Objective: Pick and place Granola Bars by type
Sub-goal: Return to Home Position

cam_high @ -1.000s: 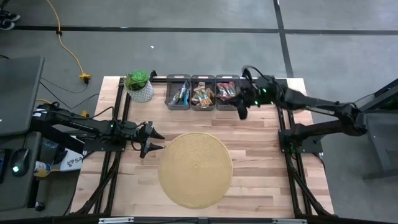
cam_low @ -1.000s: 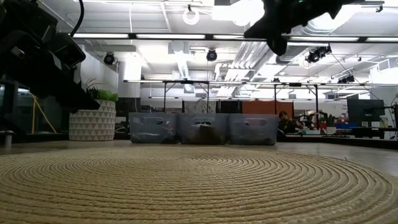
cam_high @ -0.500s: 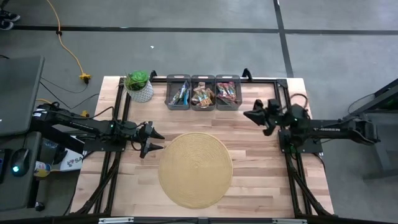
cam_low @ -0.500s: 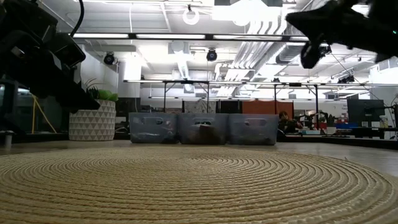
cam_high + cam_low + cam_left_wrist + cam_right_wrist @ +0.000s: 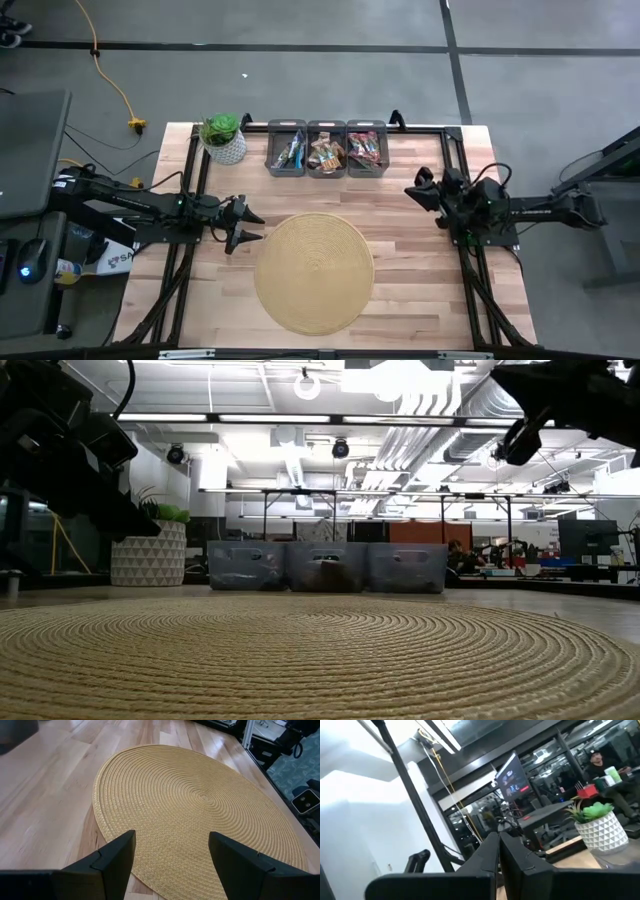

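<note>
Now, right claw (image 5: 418, 190): fingers pressed together on nothing, raised above the right side of the pale wooden table (image 5: 420, 290).
Left claw (image 5: 245, 226): fingers spread apart, empty, waiting low at the table's left side.
Granola Bars (image 5: 326, 152): shiny, oblong, foil-wrapped; they lie in three dark grey plastic bins (image 5: 327, 124), near the right claw, beyond it and inward, and well apart from the left claw.
Sorting: red-pink in the bin nearest the right claw, brown in the middle, blue-green farthest.
Round woven straw mat (image 5: 314, 272): just ahead of the left claw; no bar shows on it.
Handling: probably light and thin; foil slick and crinkly, filling likely crumbly.
Hold: across the narrow width at mid-length, with a gentle squeeze.
Stage: sorting looks finished.
</note>
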Controlling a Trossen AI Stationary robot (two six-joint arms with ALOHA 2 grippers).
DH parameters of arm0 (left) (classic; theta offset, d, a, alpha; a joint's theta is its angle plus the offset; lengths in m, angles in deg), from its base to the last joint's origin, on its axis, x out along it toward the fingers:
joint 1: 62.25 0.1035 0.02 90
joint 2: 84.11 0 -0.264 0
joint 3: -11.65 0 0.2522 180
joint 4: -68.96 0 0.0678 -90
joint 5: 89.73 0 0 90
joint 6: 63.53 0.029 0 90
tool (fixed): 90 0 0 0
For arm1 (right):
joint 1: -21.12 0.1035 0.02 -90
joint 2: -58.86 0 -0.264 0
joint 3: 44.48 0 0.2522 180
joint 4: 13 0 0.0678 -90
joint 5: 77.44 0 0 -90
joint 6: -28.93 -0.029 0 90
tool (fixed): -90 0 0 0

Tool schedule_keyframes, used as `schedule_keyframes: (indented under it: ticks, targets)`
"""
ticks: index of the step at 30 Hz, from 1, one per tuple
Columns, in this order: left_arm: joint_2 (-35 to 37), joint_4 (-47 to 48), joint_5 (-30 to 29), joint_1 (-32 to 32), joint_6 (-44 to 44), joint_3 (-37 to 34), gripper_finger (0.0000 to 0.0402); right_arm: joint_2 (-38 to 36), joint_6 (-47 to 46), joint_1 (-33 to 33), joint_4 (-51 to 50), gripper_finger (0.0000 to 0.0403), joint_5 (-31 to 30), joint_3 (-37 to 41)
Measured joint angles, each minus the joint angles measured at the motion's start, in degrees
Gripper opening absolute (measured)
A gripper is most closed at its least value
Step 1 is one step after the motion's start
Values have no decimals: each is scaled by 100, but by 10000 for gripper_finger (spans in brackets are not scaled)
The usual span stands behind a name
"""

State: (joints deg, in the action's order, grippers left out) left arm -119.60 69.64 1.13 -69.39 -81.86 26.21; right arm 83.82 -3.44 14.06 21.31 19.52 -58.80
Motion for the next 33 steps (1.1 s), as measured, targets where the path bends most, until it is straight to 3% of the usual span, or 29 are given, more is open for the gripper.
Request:
schedule_keyframes:
  ticks: [9,17,25,33]
  targets:
    - [0,-2,0,1,-2,-1,248,-1060,434,43,-847,0,156,0]
    - [0,-1,-1,-1,-2,1,248,-2435,439,32,-2438,0,149,2]
    - [0,12,-2,1,0,1,248,-2429,862,32,-2875,0,209,2]
    - [0,39,0,0,-2,0,248,-2429,2335,32,-3373,0,199,2]
